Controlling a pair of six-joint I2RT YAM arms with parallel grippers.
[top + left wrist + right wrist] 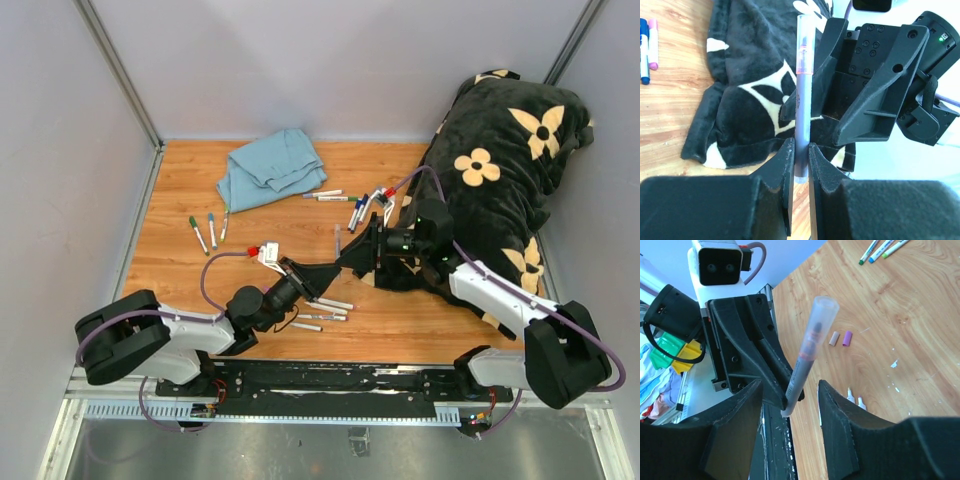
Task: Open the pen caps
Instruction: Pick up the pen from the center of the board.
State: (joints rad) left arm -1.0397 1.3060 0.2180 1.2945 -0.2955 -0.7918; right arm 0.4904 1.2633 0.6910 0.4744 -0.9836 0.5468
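Note:
My left gripper (801,150) is shut on the near end of a grey marker (804,95), holding it roughly level above the table. A translucent pen cap (820,315) sits on the marker's far end, with a reddish band below it. The right gripper (790,386) stands open around the same marker, its fingers (837,410) on either side with a gap showing. In the top view the two grippers meet mid-table, left gripper (322,272) and right gripper (355,255). Two loose pen caps, tan (833,338) and purple (847,338), lie on the wood.
A black flowered cushion (500,170) fills the right side. A blue cloth (270,170) lies at the back. Capped markers lie at the left (205,232) and the back middle (345,200). Uncapped barrels (325,310) lie near the front edge.

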